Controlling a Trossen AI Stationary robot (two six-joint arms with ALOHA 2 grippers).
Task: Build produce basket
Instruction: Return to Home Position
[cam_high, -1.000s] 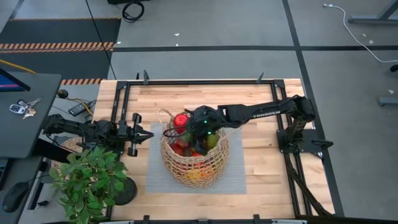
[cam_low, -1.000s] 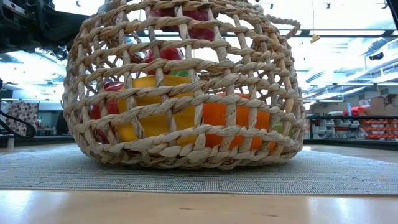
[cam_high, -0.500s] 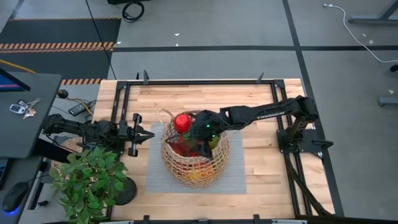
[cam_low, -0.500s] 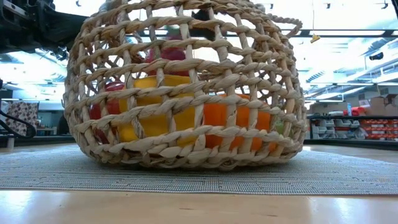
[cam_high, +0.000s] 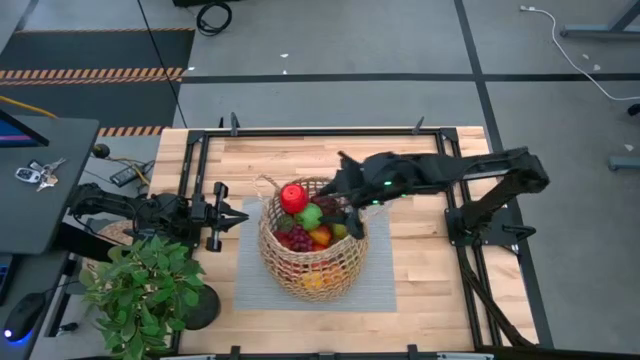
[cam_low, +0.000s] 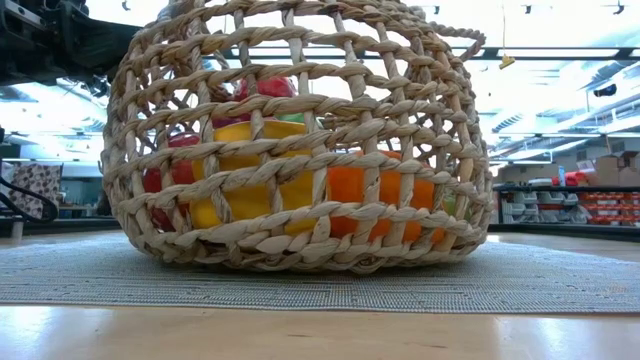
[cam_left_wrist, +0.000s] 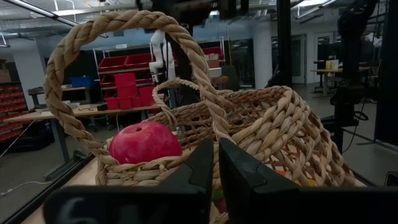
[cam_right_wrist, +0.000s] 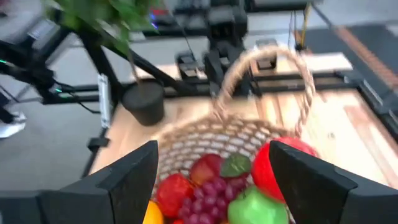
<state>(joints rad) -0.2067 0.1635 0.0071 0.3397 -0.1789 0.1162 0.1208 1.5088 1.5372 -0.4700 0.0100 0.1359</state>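
The bare wooden table (cam_low: 320, 335) is running across the foreground of the low view, and a grey woven mat (cam_low: 560, 275) is lying on it. The basket (cam_low: 300, 120) is standing upright on that mat, near the table's centre. The produce (cam_high: 308, 225) is sitting piled inside it. A red apple (cam_high: 292, 197) is riding highest at the rim's 11 o'clock, a green apple (cam_high: 311, 215) is resting just beside it, and purple grapes (cam_high: 299, 239) are lying toward 8 o'clock. A yellow piece (cam_low: 245, 195) and an orange piece (cam_low: 350, 190) are showing through the weave low down.

The left gripper (cam_high: 243, 216) is waiting at the basket's 9 o'clock, just beside it, its fingers drawn together with only a sliver between. The right gripper (cam_high: 343, 185) is hovering over the rim at 1 o'clock, its fingers spread wide and holding nothing.

A potted plant (cam_high: 140, 290) is standing at the basket's 8 o'clock, on the table near its corner. Beyond, striped floor tape (cam_high: 95, 72) is running at 11 o'clock, and shelving (cam_low: 605, 205) is lining the bright room.
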